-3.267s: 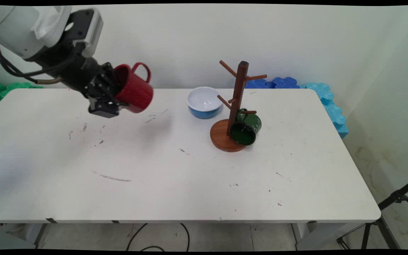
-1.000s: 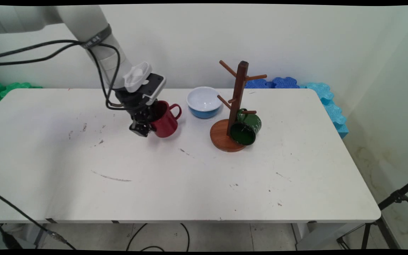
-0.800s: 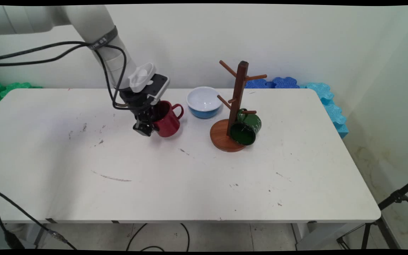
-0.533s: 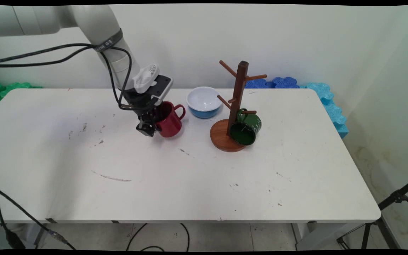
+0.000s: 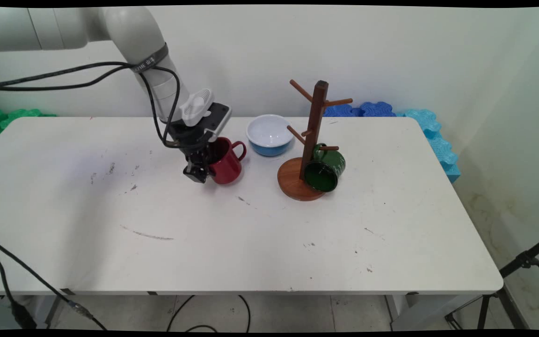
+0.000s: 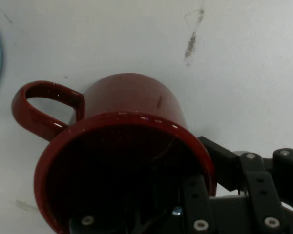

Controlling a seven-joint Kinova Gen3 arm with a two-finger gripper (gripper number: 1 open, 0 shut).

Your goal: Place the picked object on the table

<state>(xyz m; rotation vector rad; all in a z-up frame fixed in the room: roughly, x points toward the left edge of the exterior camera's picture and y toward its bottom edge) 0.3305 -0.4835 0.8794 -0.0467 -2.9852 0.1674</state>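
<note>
Gripper (image 5: 202,169) clamped on red mug (image 5: 225,162) rim, one finger inside, mug upright, handle pointed toward blue bowl (image 5: 268,135)

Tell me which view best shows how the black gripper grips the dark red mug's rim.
The hand view: the gripper has one finger inside the dark red mug and one outside, pinching its wall at the rim. The main view shows the mug upright, low over the white table, but hides the inner finger.
</note>
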